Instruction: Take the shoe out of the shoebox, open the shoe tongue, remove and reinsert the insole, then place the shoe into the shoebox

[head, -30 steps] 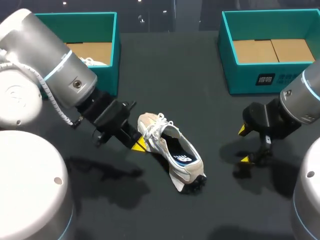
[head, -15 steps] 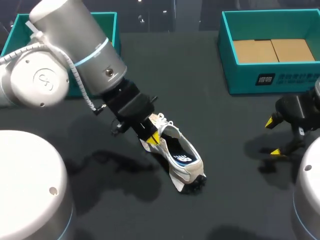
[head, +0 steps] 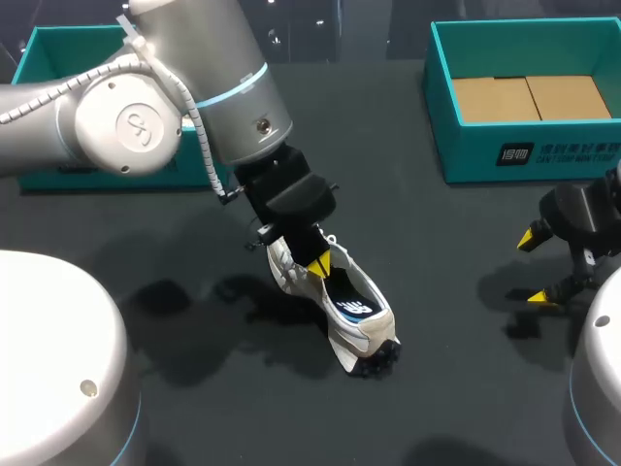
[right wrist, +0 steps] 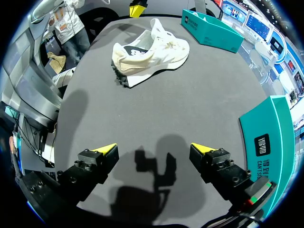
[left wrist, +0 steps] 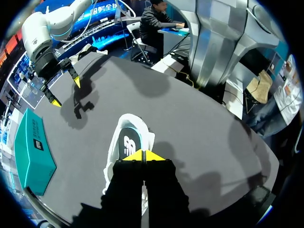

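Bare table lies open between shoe and right arm; the left arm overhangs the shoe's toe end.

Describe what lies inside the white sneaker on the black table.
A dark insole with white logo shows inside the white sneaker; the left pincer covers its toe end.

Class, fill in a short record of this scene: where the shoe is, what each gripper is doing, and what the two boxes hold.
shoe: out of both boxes, on the table between them
insole: dark, showing inside the shoe
left gripper: tips together at the shoe's opening; whether they pinch anything cannot be seen
right gripper: open, empty, over bare table, apart from the shoe
right box: open, only its cardboard floor shows
left box: mostly hidden behind the left arm
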